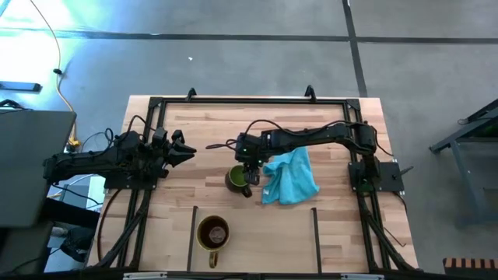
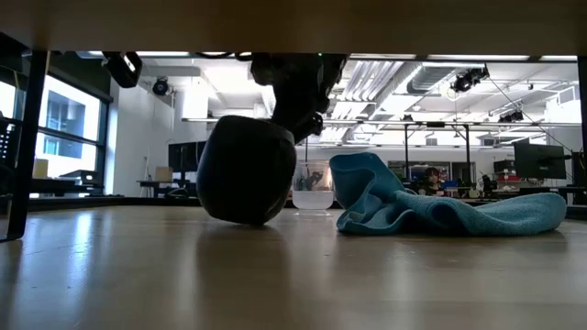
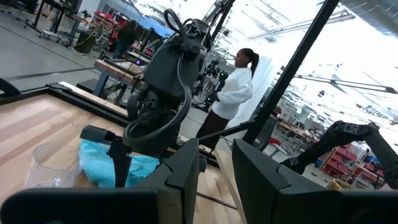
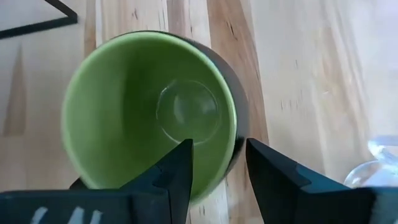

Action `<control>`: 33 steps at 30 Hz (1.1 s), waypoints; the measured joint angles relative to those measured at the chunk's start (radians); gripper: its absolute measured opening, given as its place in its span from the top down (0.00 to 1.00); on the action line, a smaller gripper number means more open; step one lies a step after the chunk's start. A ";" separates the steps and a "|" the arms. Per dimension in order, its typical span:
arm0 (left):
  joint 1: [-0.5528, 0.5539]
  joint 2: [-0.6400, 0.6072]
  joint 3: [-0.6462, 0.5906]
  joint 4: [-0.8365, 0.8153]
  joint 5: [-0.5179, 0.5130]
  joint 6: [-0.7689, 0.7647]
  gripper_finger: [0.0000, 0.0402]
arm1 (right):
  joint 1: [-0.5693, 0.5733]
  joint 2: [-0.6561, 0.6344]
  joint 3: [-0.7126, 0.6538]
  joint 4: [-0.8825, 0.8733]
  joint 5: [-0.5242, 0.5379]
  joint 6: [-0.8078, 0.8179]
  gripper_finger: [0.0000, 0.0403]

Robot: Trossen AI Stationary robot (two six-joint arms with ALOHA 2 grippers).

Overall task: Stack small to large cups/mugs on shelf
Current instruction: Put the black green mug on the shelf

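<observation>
Nearest in the high view, lower centre: brown handled mug [image 1: 212, 232] standing on top of the plain wooden shelf [image 1: 257, 241]. Mid-frame, right gripper [image 1: 247, 173] straddling the rim of the green-lined dark mug [image 1: 236, 179], one finger inside, one outside per the right wrist view; tilted off the table only in the low view. Turquoise cloth [image 1: 290, 177] just right. Clear glass cup [image 3: 53, 165] seen only from the wrists and in the low view. Left gripper [image 1: 187, 151] idle at left, fingers slightly parted, empty.

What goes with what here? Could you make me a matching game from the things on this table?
1. green mug
2. brown mug
3. turquoise cloth
4. glass cup

A. standing upright on top of the shelf
B. crumpled on the table
C. tilted, rim between the right gripper's open fingers
D. clear, standing beside the cloth

Pairs: 1-C, 2-A, 3-B, 4-D
</observation>
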 joint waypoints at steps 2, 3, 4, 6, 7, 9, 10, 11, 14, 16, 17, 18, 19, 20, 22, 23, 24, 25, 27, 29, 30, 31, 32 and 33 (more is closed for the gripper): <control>0.000 0.000 0.000 0.000 0.000 0.000 0.79 | 0.000 -0.014 0.000 0.005 0.006 0.000 0.65; 0.000 0.000 0.000 0.000 0.000 0.000 0.79 | 0.000 -0.020 0.000 0.010 0.013 -0.001 0.65; 0.000 0.000 0.000 0.000 0.000 0.000 0.79 | 0.000 -0.026 0.000 0.011 0.021 -0.004 0.65; 0.000 0.000 0.000 0.000 0.000 0.000 0.79 | 0.000 -0.033 0.000 0.011 0.037 -0.010 0.67; 0.000 0.000 0.000 0.000 0.000 0.000 0.79 | 0.000 -0.037 0.000 0.011 0.038 -0.016 0.68; 0.000 0.000 0.000 0.000 0.000 0.000 0.79 | 0.000 -0.040 0.000 0.014 0.037 -0.019 0.72; 0.000 0.000 0.000 0.000 0.000 0.000 0.79 | -0.001 -0.040 0.000 0.016 0.030 -0.019 0.74; 0.000 0.000 0.000 0.000 0.000 0.000 0.79 | -0.003 -0.040 0.000 0.017 0.018 -0.019 0.75; 0.000 0.000 0.000 0.000 0.000 0.000 0.79 | -0.007 -0.040 0.000 0.040 0.002 -0.021 0.79; 0.000 0.000 0.000 0.000 0.005 0.000 0.79 | -0.007 -0.040 0.000 0.058 0.003 -0.029 0.79; 0.000 0.000 0.000 0.000 0.006 -0.001 0.79 | -0.008 -0.040 0.000 0.072 0.003 -0.036 0.79; 0.000 0.000 0.000 0.000 0.008 -0.001 0.79 | -0.008 -0.040 0.000 0.087 0.004 -0.046 0.78; 0.000 0.000 0.000 0.000 0.008 -0.003 0.79 | -0.008 -0.040 0.000 0.102 0.004 -0.053 0.77; 0.000 0.000 0.000 0.000 0.008 -0.004 0.79 | -0.008 -0.040 0.000 0.113 0.004 -0.061 0.75; 0.000 0.000 0.000 0.000 0.008 -0.005 0.79 | -0.008 -0.038 0.000 0.136 0.000 -0.081 0.71; 0.000 0.000 0.000 0.000 0.008 -0.005 0.79 | -0.008 -0.037 0.000 0.146 -0.002 -0.093 0.69; 0.000 0.000 0.000 0.000 0.008 -0.005 0.79 | -0.008 -0.037 0.000 0.154 -0.003 -0.104 0.67; 0.000 0.000 0.000 0.000 0.008 -0.005 0.79 | -0.008 -0.037 0.000 0.160 -0.005 -0.118 0.64; 0.000 0.000 0.000 0.000 0.008 -0.005 0.79 | -0.008 -0.037 0.000 0.169 -0.006 -0.135 0.60; 0.000 0.000 0.000 0.000 0.008 -0.004 0.79 | -0.008 -0.037 0.000 0.173 -0.006 -0.158 0.57; 0.000 0.000 0.000 0.000 0.008 -0.001 0.79 | -0.009 -0.036 0.000 0.175 -0.007 -0.166 0.55; 0.000 0.000 0.000 0.000 0.008 -0.001 0.79 | -0.009 -0.033 0.000 0.180 -0.009 -0.173 0.55; 0.000 0.000 0.000 0.000 0.008 -0.001 0.79 | -0.009 -0.027 0.000 0.191 -0.016 -0.177 0.54; 0.000 0.000 0.000 0.000 0.008 0.000 0.79 | -0.010 -0.022 0.000 0.196 -0.024 -0.180 0.54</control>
